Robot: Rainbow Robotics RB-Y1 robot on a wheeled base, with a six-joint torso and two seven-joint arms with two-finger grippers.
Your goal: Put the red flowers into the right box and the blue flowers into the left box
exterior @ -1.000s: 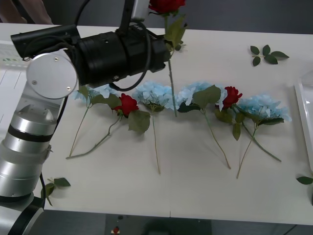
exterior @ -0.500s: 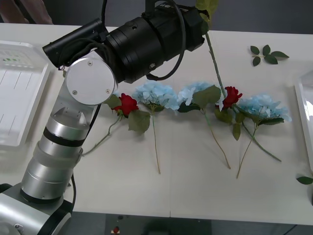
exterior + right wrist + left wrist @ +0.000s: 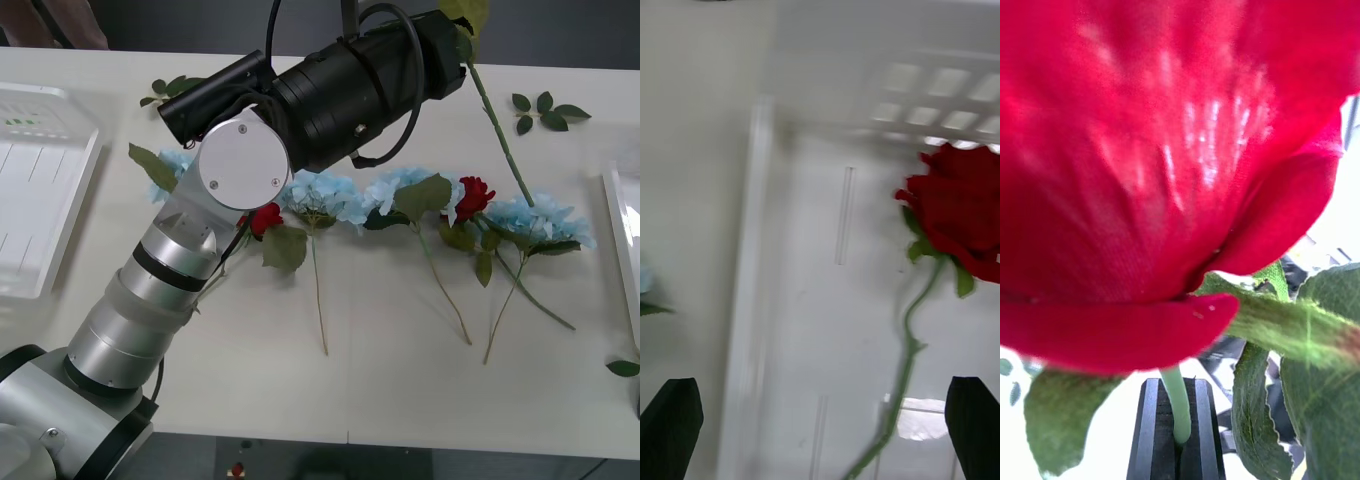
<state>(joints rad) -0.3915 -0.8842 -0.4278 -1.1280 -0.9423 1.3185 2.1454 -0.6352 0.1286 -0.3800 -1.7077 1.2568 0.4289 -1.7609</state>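
Note:
My left arm (image 3: pixel 330 90) reaches across the table's far side, its gripper (image 3: pixel 1178 439) shut on the stem of a red flower (image 3: pixel 1150 165). That stem (image 3: pixel 500 135) hangs slanted above the row of flowers on the table. The row holds blue flowers (image 3: pixel 318 195) (image 3: pixel 540 215) and red flowers (image 3: pixel 262 216) (image 3: pixel 473 196). My right gripper (image 3: pixel 820 427) is open over the right box (image 3: pixel 827 315), where a red flower (image 3: pixel 962 206) lies. The right box's rim (image 3: pixel 620 235) shows at the right edge of the table. The left box (image 3: pixel 40 190) sits at the left.
Loose leaf sprigs lie at the back right (image 3: pixel 545 110), the back left (image 3: pixel 170 88) and the front right corner (image 3: pixel 622 368). My left arm's forearm hides part of the leftmost blue flower (image 3: pixel 178 162).
My left arm has swung to the right, carrying the held red flower from over the table's middle toward the right side. The left box has come into view.

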